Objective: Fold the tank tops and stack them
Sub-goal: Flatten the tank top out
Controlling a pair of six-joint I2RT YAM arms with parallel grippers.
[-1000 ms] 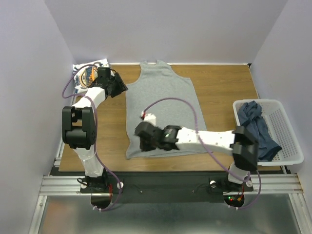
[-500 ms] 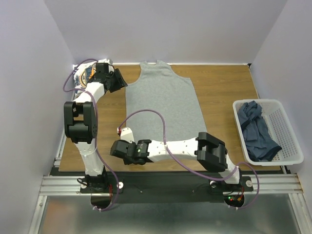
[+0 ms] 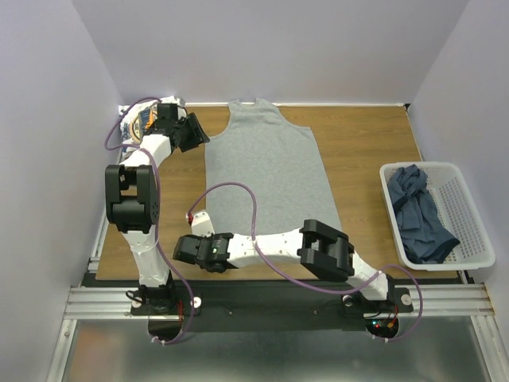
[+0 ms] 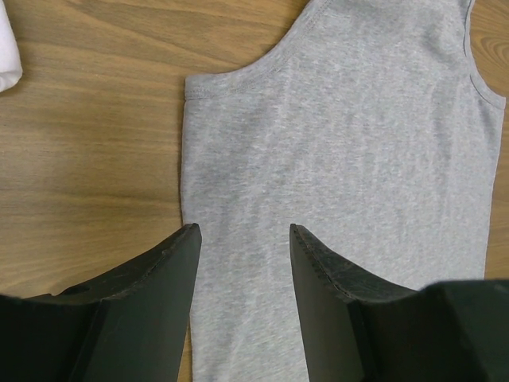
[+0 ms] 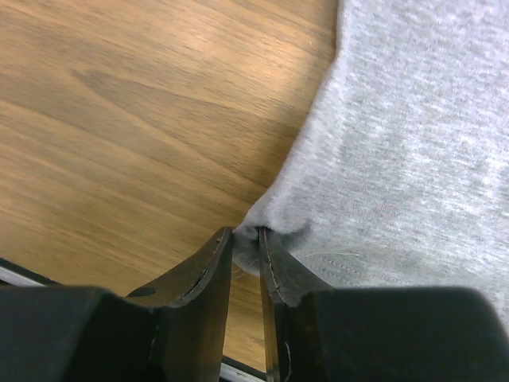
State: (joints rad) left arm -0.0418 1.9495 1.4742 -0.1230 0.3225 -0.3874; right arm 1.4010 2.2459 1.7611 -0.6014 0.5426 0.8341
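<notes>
1. Grey tank top [image 3: 266, 171] is lying spread flat on the wooden table [image 3: 366, 143], with the neck toward the far edge and the hem toward the arm bases.
2. Right claw [image 3: 188, 248] is reaching across to the near left corner of the grey tank top.
3. In the right wrist view, the right claw [image 5: 245, 239] is slightly open around that corner. A small bunch of grey cloth is sitting loose between the fingertips, and the rest of the grey tank top [image 5: 413, 143] is spreading away up and to the right.
4. Left claw [image 3: 199, 137] is hanging at the far left side of the grey tank top, beside the armhole.
5. In the left wrist view, the left claw [image 4: 242, 235] is standing released with its fingers apart. The gap is lying over the grey tank top [image 4: 342, 159], and the cloth's side edge is running down to the left-hand finger. The fingertips are not touching the cloth.
6. White printed tank top [image 3: 130, 123] is lying in the far left corner, partly hidden behind the left arm.
7. Dark blue tank tops [image 3: 417, 211] are lying heaped in the white basket [image 3: 471, 239] at the right edge, well apart from both claws.
</notes>
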